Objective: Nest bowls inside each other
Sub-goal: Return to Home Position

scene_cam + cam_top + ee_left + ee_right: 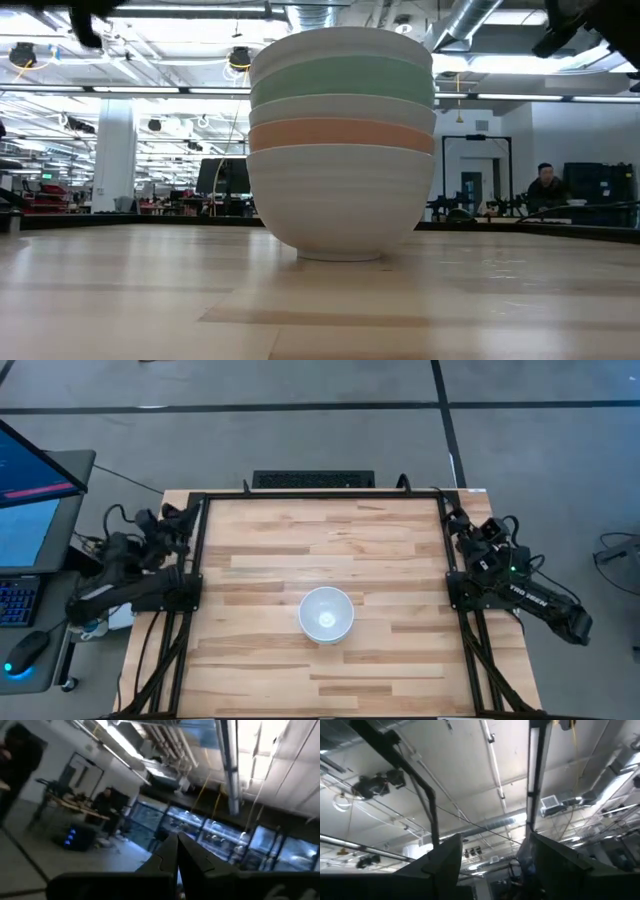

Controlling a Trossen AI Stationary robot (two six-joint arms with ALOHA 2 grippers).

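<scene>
The five bowls stand nested in one stack (341, 140) near the middle of the wooden table, with the lowest bowl's foot on the tabletop. From the bottom up they are white (340, 200), orange (340, 134), white (340, 106), mint green (340, 78) and white (340, 42). The high view shows only the top white bowl (326, 614). My left gripper (177, 842) is shut and empty. It is folded back at the table's left edge (168, 522). My right gripper (490, 857) is open and empty. It is folded back at the table's right edge (468, 528). Both wrist views point up at the ceiling.
A black frame (320, 494) runs along the table's far, left and right sides. A monitor (30, 490), a keyboard and a mouse stand off the table to the left. People sit in the room beyond (545, 185). Bare tabletop (260, 550) lies all around the stack.
</scene>
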